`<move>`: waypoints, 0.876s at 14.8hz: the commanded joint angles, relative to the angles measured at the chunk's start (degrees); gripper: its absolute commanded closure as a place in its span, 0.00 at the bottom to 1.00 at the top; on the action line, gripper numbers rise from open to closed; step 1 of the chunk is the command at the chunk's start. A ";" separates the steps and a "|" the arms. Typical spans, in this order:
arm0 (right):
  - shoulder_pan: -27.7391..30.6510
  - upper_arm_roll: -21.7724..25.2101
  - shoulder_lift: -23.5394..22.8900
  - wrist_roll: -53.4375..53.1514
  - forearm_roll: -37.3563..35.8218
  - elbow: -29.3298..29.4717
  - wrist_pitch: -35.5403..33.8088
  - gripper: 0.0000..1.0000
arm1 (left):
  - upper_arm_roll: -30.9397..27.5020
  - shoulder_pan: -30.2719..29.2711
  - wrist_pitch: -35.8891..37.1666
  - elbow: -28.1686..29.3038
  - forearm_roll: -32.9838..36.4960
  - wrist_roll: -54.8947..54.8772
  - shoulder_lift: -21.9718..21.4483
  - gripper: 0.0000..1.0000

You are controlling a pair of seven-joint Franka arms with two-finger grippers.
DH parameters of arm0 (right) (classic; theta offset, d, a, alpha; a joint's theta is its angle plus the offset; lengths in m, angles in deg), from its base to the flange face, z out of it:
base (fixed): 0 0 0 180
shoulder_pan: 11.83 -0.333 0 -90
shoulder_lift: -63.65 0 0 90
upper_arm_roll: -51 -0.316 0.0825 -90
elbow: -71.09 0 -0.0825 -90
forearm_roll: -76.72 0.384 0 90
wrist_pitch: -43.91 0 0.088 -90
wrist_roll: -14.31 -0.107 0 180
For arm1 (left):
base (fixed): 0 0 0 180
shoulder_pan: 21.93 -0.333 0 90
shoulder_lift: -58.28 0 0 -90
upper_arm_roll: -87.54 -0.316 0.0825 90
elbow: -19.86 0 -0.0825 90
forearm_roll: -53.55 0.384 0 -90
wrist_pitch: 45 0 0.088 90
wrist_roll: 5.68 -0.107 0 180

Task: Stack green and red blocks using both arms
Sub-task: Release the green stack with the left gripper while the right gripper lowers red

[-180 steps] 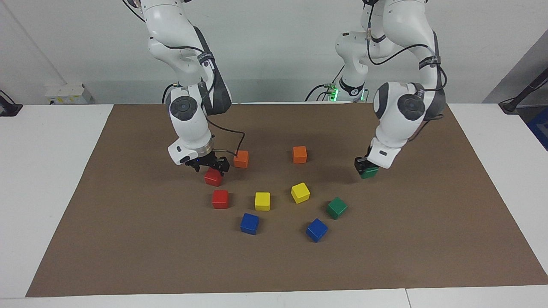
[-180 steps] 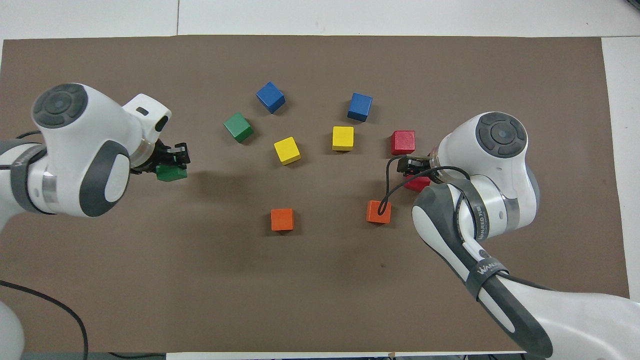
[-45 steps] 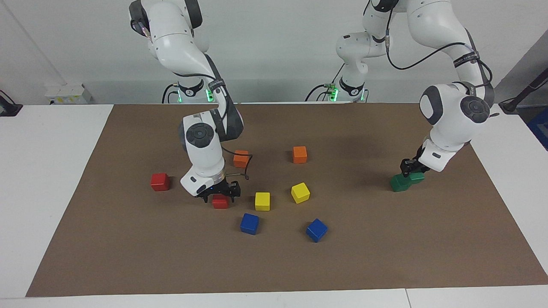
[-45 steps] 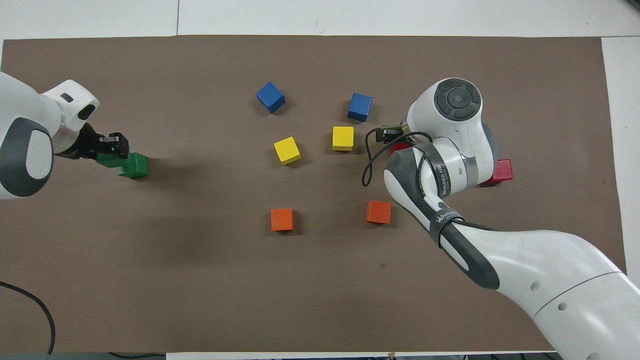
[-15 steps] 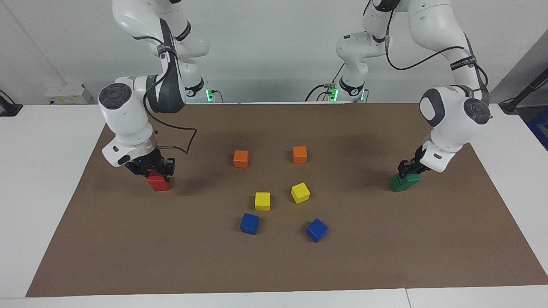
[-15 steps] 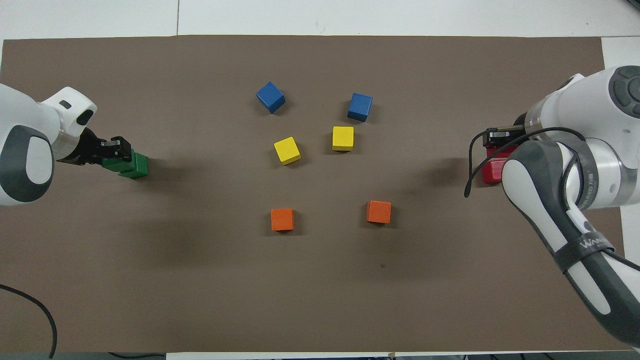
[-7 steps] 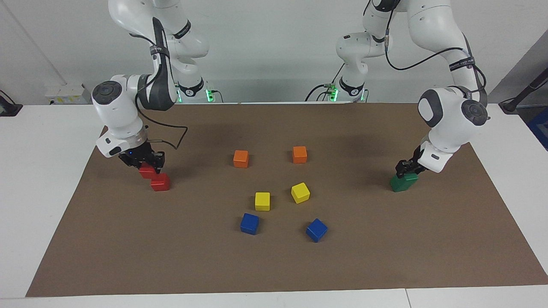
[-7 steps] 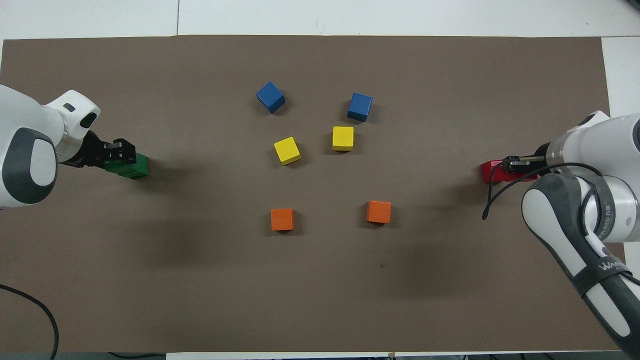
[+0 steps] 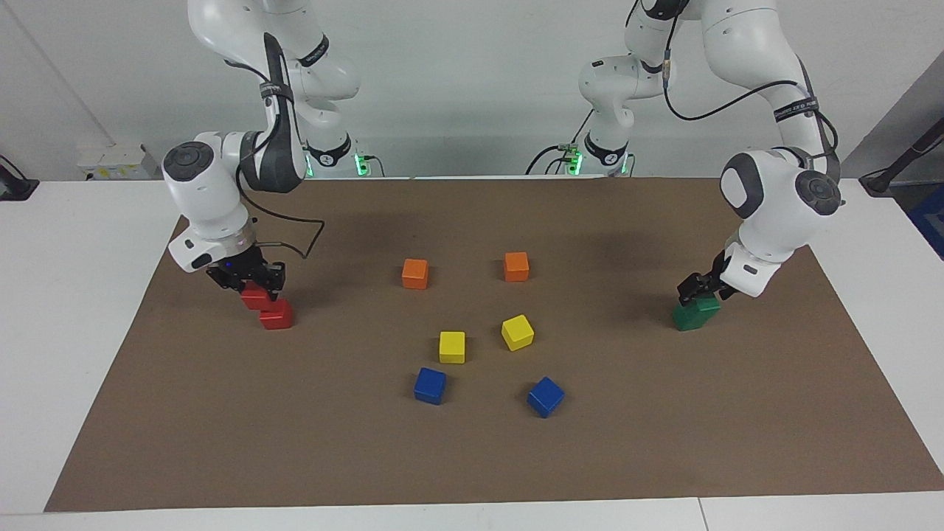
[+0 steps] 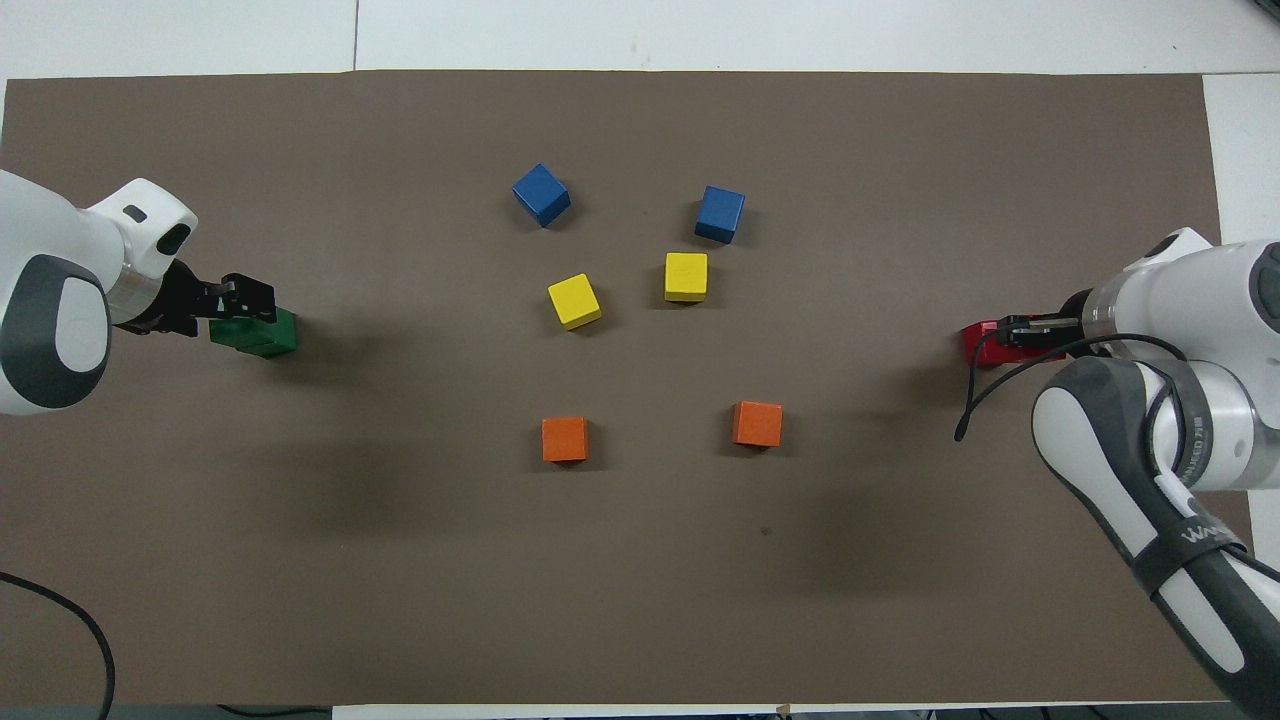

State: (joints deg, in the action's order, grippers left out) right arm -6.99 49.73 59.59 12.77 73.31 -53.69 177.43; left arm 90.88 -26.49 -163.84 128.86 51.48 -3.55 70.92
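gripping a red block [image 9: 255, 297] in our right gripper [image 9: 247, 284] above the other red block [image 9: 276, 315], left gripper [image 9: 700, 289] spread over the stacked green blocks [image 9: 695, 313]

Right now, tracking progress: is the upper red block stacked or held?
Held: right gripper shut on upper red block, offset from lower red block.

Facing view: high, across bench [image 9: 74, 243], toward robots. Overhead view: steeply down from robots' end. Shared: brown mat [image 10: 640, 580].
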 commanded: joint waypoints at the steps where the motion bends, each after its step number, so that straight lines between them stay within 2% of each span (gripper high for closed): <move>1: 0.43 -0.40 -0.42 1.63 0.24 -0.55 2.09 1.00 | -0.26 0.25 5.62 -2.37 -0.48 -0.72 -2.17 0.00; 6: 0.17 -0.49 -1.21 1.63 0.24 -0.46 3.32 1.00 | -0.26 0.08 13.89 -6.77 -0.48 -0.72 -5.69 0.00; 9: 0.08 -0.66 -1.30 1.36 0.24 -0.46 3.76 1.00 | -0.26 -0.01 22.40 -13.01 -0.39 -0.72 -5.86 0.00; 13: -0.01 -0.75 -1.30 1.36 0.24 -0.37 3.85 1.00 | -0.17 -0.01 26.99 -13.37 0.05 -0.81 -11.22 0.00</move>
State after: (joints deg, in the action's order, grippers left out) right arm -7.15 49.25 58.24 12.77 73.31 -53.74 179.99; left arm 90.89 -26.49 -139.65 115.15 51.48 -3.55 62.79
